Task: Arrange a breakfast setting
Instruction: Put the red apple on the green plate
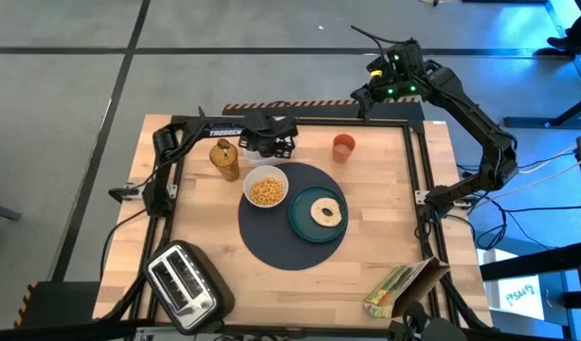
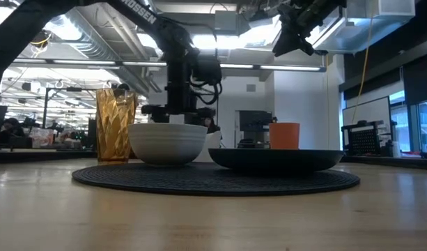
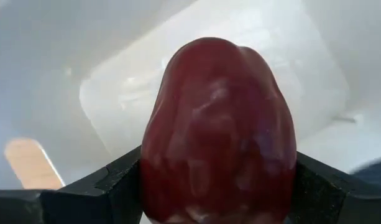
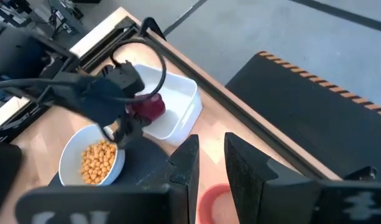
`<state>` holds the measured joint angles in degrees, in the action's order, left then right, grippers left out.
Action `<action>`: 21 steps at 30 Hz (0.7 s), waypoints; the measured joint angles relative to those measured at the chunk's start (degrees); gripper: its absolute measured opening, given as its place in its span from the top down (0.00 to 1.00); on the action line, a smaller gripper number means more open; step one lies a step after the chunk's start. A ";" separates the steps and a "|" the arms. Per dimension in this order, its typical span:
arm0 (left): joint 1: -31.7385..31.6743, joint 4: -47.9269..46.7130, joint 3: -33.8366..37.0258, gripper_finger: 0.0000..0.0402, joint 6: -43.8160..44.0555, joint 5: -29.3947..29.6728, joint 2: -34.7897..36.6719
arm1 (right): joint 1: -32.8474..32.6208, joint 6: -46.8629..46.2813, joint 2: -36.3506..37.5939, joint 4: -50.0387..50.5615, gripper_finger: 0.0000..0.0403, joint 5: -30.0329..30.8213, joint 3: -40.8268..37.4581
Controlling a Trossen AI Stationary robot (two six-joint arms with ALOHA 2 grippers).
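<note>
My left gripper (image 4: 133,119) reaches along the table's far edge and is shut on a dark red fruit (image 3: 218,130) over a white rectangular bin (image 4: 178,102). On the round dark-grey mat (image 1: 276,242) stand a white bowl (image 1: 266,188) of yellow cereal and a teal plate (image 1: 304,220) with a bagel (image 1: 326,211). A small orange cup (image 1: 343,147) stands on the wood beyond the mat. My right gripper (image 4: 211,171) hangs high over the far right corner, slightly open, with nothing between its fingers. My left gripper pinches the red fruit by two opposite sides (image 3: 154,180) between its two fingers (image 3: 119,183). The fingers come steeply from above. The fruit sticks out beyond the fingertips toward the white bin's inside (image 3: 146,81). Whether it touches the bin's floor I cannot tell.
An amber ribbed glass (image 1: 225,158) stands left of the bowl, close to my left gripper. A silver toaster (image 1: 181,279) sits at the near left corner and a yellow-green cereal bag (image 1: 404,284) at the near right. Bare wood lies right of the mat.
</note>
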<state>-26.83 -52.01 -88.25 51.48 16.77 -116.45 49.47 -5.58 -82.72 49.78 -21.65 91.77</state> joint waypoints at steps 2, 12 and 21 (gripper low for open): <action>0.66 -0.30 -0.53 0.28 -0.61 1.63 0.31 | 0.00 -0.03 0.00 -0.64 0.83 0.00 0.02; 1.93 -9.76 -15.52 0.27 -8.84 3.82 0.28 | 0.00 -0.02 0.00 -0.45 0.83 -0.02 0.02; 7.46 -6.04 -18.82 0.28 -24.16 -12.76 0.35 | 0.00 0.25 0.00 -0.50 0.83 0.04 0.02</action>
<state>-19.37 -58.05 -107.07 27.32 4.01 -116.09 49.47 -5.32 -82.72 49.27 -21.61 91.79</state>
